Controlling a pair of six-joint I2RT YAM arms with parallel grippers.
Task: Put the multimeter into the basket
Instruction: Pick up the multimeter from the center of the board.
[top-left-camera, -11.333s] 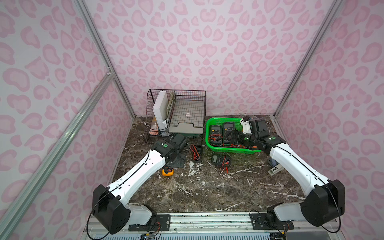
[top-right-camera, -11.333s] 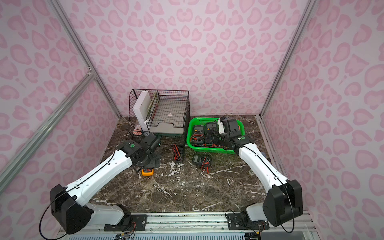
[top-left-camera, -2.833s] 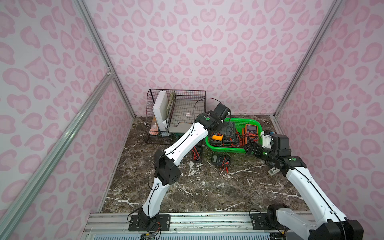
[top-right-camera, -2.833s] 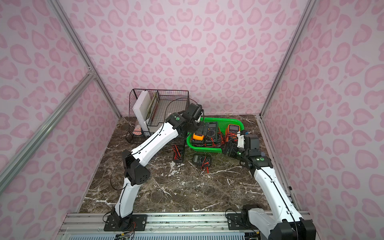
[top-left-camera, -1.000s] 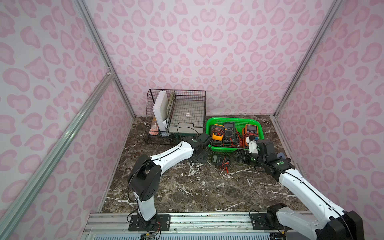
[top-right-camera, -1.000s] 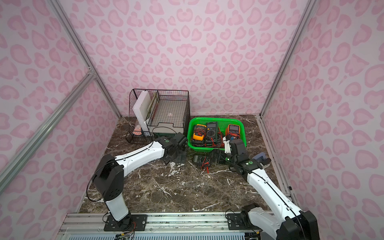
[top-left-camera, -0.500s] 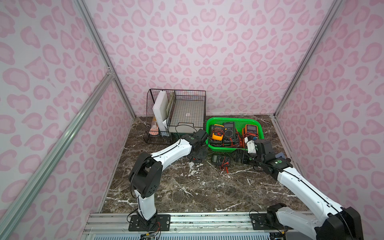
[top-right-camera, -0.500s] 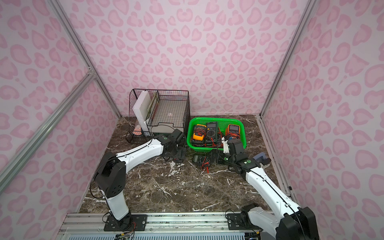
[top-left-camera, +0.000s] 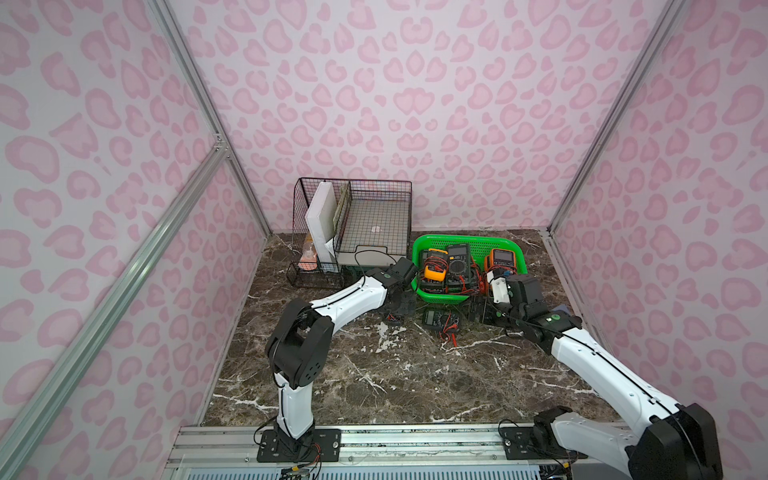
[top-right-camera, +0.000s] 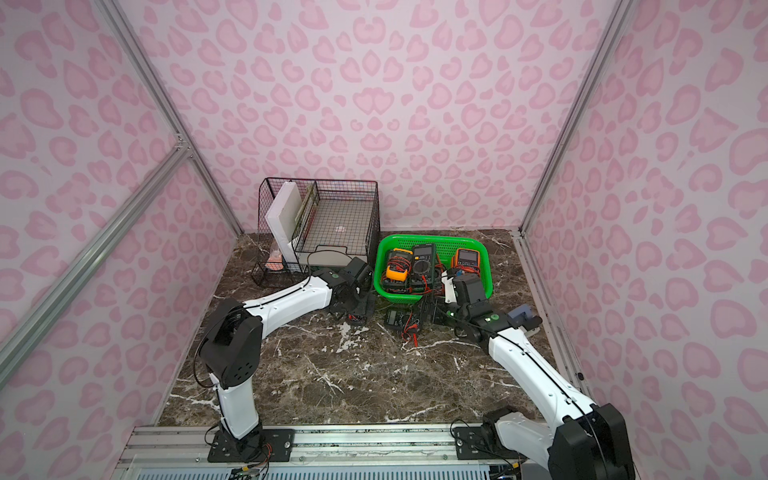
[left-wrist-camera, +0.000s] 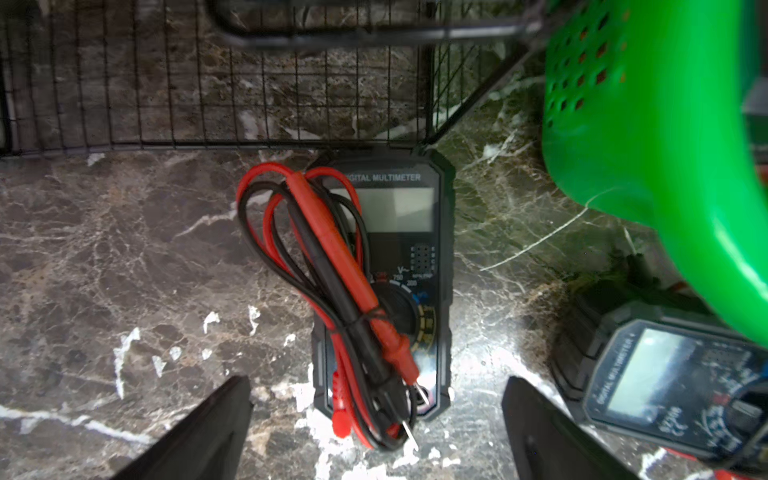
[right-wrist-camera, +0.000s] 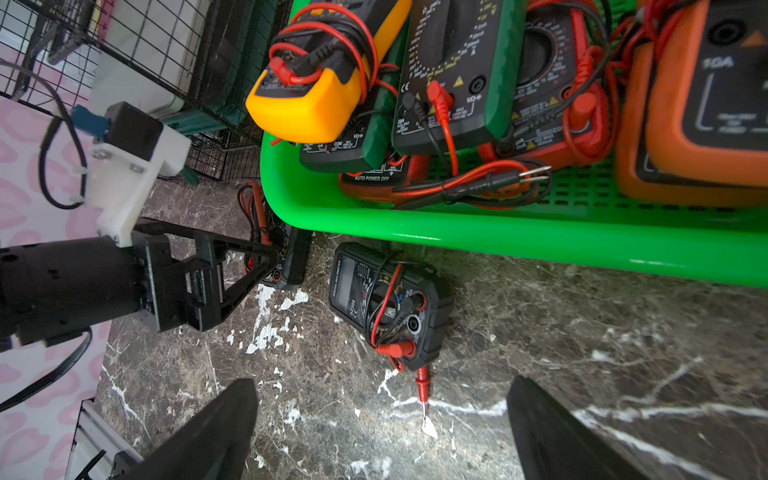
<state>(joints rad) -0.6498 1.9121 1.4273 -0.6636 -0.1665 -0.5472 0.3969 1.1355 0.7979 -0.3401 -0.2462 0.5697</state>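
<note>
Just past the front rail (top-left-camera: 415, 440), a wide stretch of the brown stone table (top-left-camera: 374, 374) lies open between the two arms. Farther in, the right gripper (right-wrist-camera: 382, 382) hangs low over the table with its fingers spread wide apart and nothing in them. Just ahead of it the small black multimeter (right-wrist-camera: 386, 299) lies face up on the table, and a red probe (right-wrist-camera: 422, 384) sticks out from it toward the gripper. This multimeter is near the front rim of the green basket (right-wrist-camera: 498, 237) but outside it, with a thin strip of table between. Beside it, the left gripper (left-wrist-camera: 374, 386) is spread wide too and holds nothing. It hangs over the near end of the dark multimeter (left-wrist-camera: 432, 291), one finger on each side with room to spare. Red and black wires (left-wrist-camera: 332, 270) are bundled on top of that one. Its far end sits right by the low edge of the black wire rack (left-wrist-camera: 208, 83), and the basket's corner is close on one side. Inside the basket a yellow multimeter (top-left-camera: 434, 272), a dark green multimeter (top-left-camera: 459, 259) and an orange multimeter (top-left-camera: 503, 259) lie packed close. Rack and basket stand side by side near the back wall (top-left-camera: 415, 124), and only a thin strip of table shows between the basket and the right wall
</note>
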